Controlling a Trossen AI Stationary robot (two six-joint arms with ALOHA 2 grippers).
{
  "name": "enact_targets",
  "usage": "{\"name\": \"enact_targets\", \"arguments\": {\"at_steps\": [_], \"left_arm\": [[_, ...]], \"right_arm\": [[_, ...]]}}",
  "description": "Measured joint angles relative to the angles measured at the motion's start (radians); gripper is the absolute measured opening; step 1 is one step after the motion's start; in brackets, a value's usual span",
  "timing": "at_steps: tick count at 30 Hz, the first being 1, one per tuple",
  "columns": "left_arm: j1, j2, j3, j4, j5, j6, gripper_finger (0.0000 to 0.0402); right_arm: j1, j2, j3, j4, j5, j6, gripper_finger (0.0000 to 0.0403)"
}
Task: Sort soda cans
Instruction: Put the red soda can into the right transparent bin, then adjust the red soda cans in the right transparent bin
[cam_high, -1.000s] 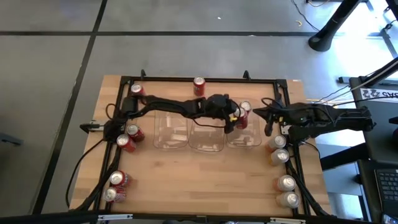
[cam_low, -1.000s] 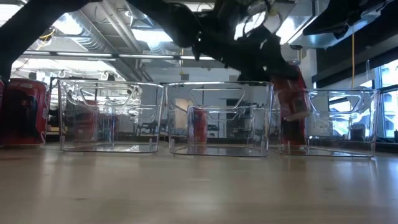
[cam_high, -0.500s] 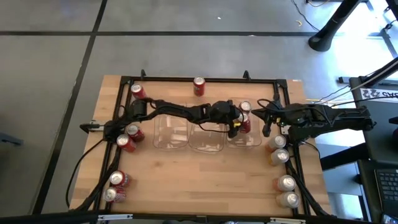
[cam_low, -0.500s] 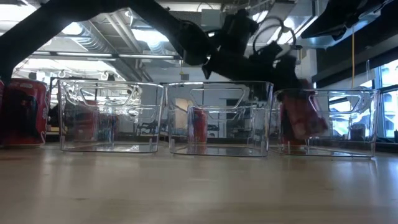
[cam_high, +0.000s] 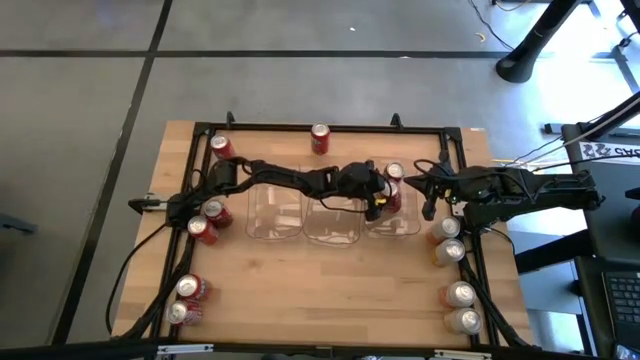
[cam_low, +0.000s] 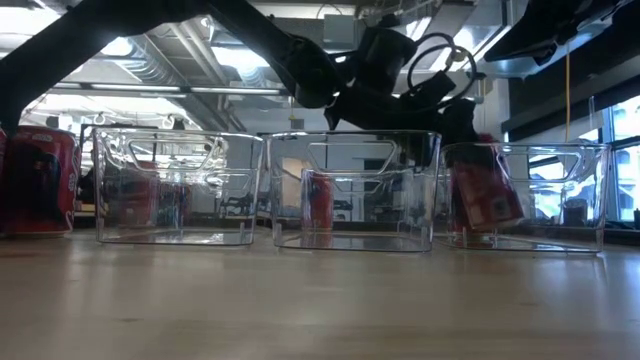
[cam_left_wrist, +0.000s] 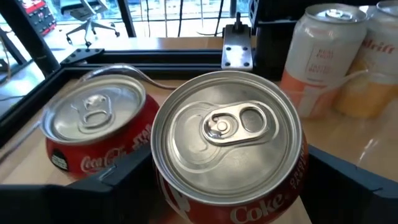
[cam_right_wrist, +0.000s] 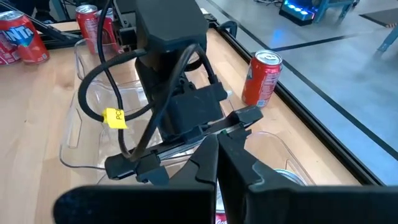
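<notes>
My left gripper (cam_high: 383, 200) reaches from the left across the three clear bins and is shut on a red soda can (cam_left_wrist: 227, 146) inside the right bin (cam_high: 405, 228). A second red can (cam_high: 393, 173) stands on its base beside it in that bin (cam_left_wrist: 93, 134). In the low view the held can (cam_low: 485, 200) leans behind the bin wall. My right gripper (cam_high: 427, 192) waits shut just right of that bin, holding nothing (cam_right_wrist: 217, 155). More red cans stand along the left edge (cam_high: 202, 230), pale cans along the right edge (cam_high: 450, 250). My left gripper pinches the red can by its side wall just below the top rim (cam_left_wrist: 163, 180), one finger (cam_left_wrist: 118, 180) on each side. The fingers come from above, slanting from the table's left. The can sits tilted, low inside the right bin; whether its base touches the bin floor I cannot tell.
The left bin (cam_high: 275, 212) and middle bin (cam_high: 332, 218) hold no cans. One red can (cam_high: 320, 138) stands at the far edge, another (cam_high: 221, 147) at the far left corner. A black frame (cam_high: 300, 127) runs around the wooden table.
My left gripper has moved toward the table's right edge and down, carrying the red can from above the right bin's rim into that bin, where it now leans tilted next to the other red can. The right arm has kept still.
</notes>
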Motion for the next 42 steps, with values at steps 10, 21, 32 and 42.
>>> {"name": "enact_targets", "arguments": {"at_steps": [10, 21, 32, 42], "left_arm": [[-0.006, 0.000, 0.000, 0.008, -0.037, 0.016, 0.0306], [-0.010, 0.013, 0.002, 0.062, -0.076, -0.011, 0.0359], [-0.022, 0.010, 0.002, 0.052, -0.078, 0.005, 0.0360], [-0.027, -0.159, 0.002, -0.166, -0.078, 0.042, 0.0362]], "right_arm": [[0.000, 0.000, 0.000, 0.000, 0.000, 0.000, 0.0007], [0.000, 0.000, -0.001, -0.001, -0.001, 0.001, 0.0007], [0.000, 0.000, -0.001, -0.001, -0.001, 0.002, 0.0007], [0.000, 0.000, -0.001, -0.001, -0.020, 0.036, 0.0007]]}}
